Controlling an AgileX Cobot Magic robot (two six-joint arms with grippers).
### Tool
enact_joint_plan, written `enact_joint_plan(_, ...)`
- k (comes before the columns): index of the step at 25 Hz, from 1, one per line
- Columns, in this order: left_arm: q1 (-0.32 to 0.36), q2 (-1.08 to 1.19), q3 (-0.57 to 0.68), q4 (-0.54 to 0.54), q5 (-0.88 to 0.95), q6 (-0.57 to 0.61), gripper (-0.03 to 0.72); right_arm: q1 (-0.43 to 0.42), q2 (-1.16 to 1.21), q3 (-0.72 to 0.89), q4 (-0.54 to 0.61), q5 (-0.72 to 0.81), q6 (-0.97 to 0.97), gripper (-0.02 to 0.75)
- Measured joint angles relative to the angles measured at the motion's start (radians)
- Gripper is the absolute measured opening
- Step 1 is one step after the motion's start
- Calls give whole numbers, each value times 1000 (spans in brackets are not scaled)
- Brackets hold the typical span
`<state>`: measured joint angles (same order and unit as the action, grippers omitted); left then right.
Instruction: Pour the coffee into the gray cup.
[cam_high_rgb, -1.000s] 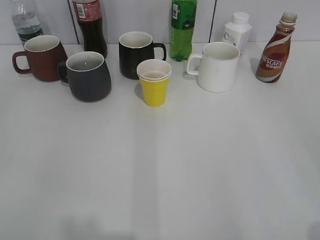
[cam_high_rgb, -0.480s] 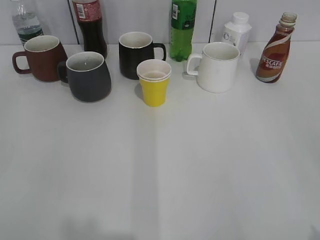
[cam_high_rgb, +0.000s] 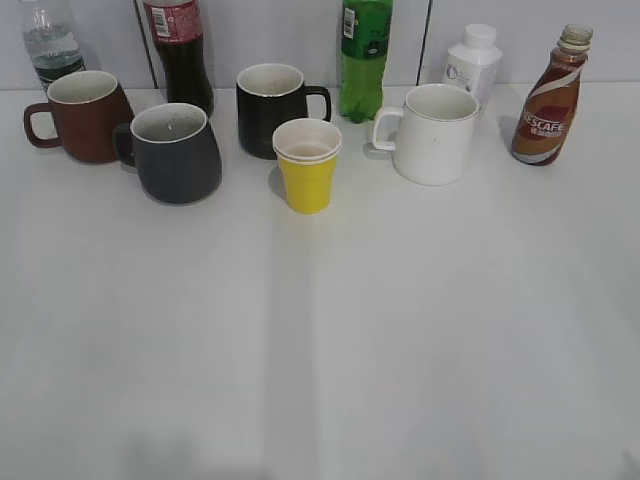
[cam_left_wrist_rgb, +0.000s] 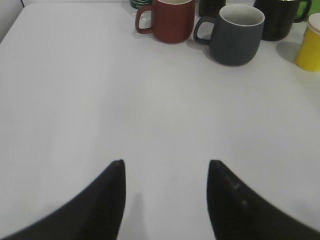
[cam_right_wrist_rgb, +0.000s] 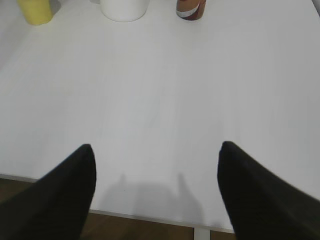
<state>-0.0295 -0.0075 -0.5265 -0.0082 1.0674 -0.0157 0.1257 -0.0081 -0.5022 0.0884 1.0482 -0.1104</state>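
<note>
Nothing has yet been grasped: the left gripper (cam_left_wrist_rgb: 165, 197) is seen at the bottom of its wrist view with its dark fingers spread apart and nothing between them, and the right gripper (cam_right_wrist_rgb: 156, 192) is likewise held wide open and empty above the near edge of the white table (cam_high_rgb: 320, 340). The small curvy bottle of brown coffee with the brown-orange-white Nescafe label (cam_high_rgb: 550, 100) stands upright at the upper right of the exterior frame, just right of the white ceramic mug (cam_high_rgb: 432, 133) and apart from it. The squat dark gray matte cup with the speckled pale inside (cam_high_rgb: 176, 152) sits at the upper left, close beside the reddish-brown mug (cam_high_rgb: 82, 115) and in front of the dark cola bottle with the red label (cam_high_rgb: 180, 50). The step in hand is judged to be the reach for the coffee bottle, probably by the right gripper, since the bottle lies on that side. It would best be approached from the front and closed on around the labelled body rather than the narrow neck, so that tilting stays controlled. Whether the bottle is capped cannot be told. The whole lower part of the table is bare, giving ample room for travel; clearance is tight only along the back row, where the yellow paper cup (cam_high_rgb: 308, 165) and black straight-sided mug (cam_high_rgb: 270, 108) stand near the carrying path to the gray cup.
</note>
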Motion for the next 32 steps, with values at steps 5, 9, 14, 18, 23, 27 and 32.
enact_joint_plan(5, 0, 0, 0, 0, 0, 0, 397, 0, 0, 0, 0, 0, 0, 590)
enact_joint_plan(9, 0, 0, 0, 0, 0, 0, 392, 0, 0, 0, 0, 0, 0, 590)
enact_joint_plan(14, 0, 0, 0, 0, 0, 0, 364, 0, 0, 0, 0, 0, 0, 590)
enact_joint_plan(18, 0, 0, 0, 0, 0, 0, 334, 0, 0, 0, 0, 0, 0, 590)
enact_joint_plan(23, 0, 0, 0, 0, 0, 0, 290, 0, 0, 0, 0, 0, 0, 590)
enact_joint_plan(27, 0, 0, 0, 0, 0, 0, 279, 0, 0, 0, 0, 0, 0, 589)
enact_joint_plan(32, 0, 0, 0, 0, 0, 0, 270, 0, 0, 0, 0, 0, 0, 589)
